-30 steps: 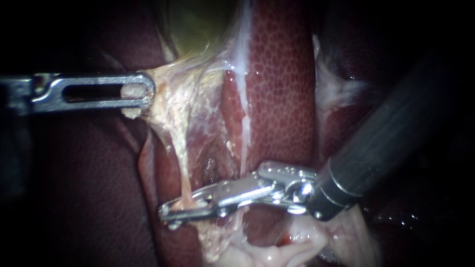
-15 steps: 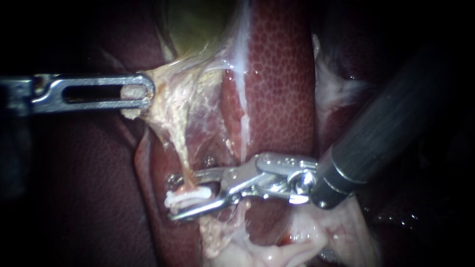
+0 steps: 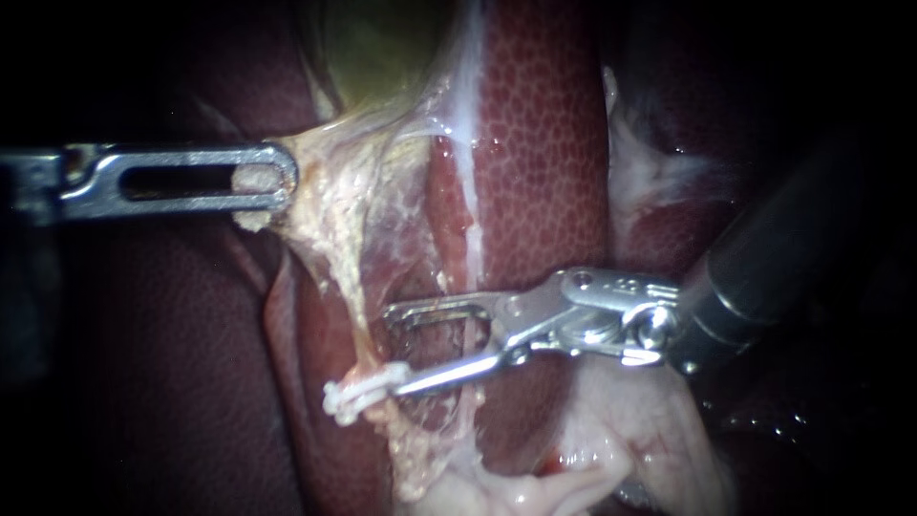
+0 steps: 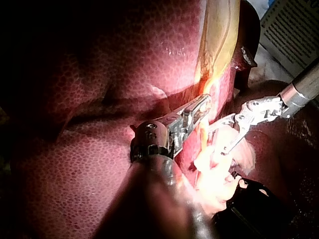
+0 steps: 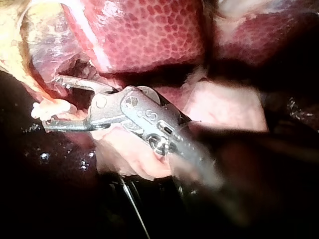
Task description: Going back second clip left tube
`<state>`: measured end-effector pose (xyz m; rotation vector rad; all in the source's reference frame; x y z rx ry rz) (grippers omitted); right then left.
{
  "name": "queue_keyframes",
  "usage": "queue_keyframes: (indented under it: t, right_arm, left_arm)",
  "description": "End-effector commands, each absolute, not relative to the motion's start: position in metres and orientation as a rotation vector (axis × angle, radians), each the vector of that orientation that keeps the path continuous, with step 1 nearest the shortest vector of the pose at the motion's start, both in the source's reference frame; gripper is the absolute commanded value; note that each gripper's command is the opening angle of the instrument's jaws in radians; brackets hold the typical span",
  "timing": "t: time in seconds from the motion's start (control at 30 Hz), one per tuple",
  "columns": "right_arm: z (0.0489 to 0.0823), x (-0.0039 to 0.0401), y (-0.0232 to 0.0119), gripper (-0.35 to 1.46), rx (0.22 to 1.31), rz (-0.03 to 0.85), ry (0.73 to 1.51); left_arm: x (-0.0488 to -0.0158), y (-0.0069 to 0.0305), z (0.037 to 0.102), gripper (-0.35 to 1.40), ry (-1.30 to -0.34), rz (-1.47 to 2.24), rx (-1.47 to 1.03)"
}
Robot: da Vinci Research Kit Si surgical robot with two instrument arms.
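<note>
A white clip point(image 3: 363, 390) is sitting crosswise on my thin, pale left tube point(image 3: 351, 287), which is stretching taut above it.

My left instrument point(image 3: 280, 178) lies level, its jaws clamped on tissue point(image 3: 320, 167). My right instrument point(image 3: 395, 352) angles in from the right, jaws spread apart.

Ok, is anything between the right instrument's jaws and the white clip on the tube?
Nothing visible does. The right instrument has its jaws open, the lower one's tip right beside the white clip on the tube.
</note>
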<state>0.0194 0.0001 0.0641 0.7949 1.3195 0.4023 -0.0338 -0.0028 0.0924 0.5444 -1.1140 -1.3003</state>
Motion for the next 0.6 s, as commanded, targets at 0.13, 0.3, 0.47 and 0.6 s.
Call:
queue_keyframes:
  t: [0.13,0.3,0.47,0.6]
  right_arm:
    - [0.0625,0.0168,0.0010,0.60,0.773,0.389,1.327]
    - [0.0598,0.0142,0.0029,0.60,0.746,0.381,1.334]
    - [0.0569,0.0118,0.0045,0.60,0.717,0.371,1.339]
    - [0.0550,0.0106,0.0053,0.60,0.703,0.359,1.348]
  left_arm:
    - [-0.0338,-0.0027,0.0924,-0.35,-1.114,-1.300,0.545]
    - [-0.0339,-0.0027,0.0924,-0.35,-1.115,-1.300,0.545]
    - [-0.0339,-0.0027,0.0924,-0.35,-1.115,-1.300,0.545]
    - [-0.0340,-0.0027,0.0925,-0.35,-1.115,-1.300,0.545]
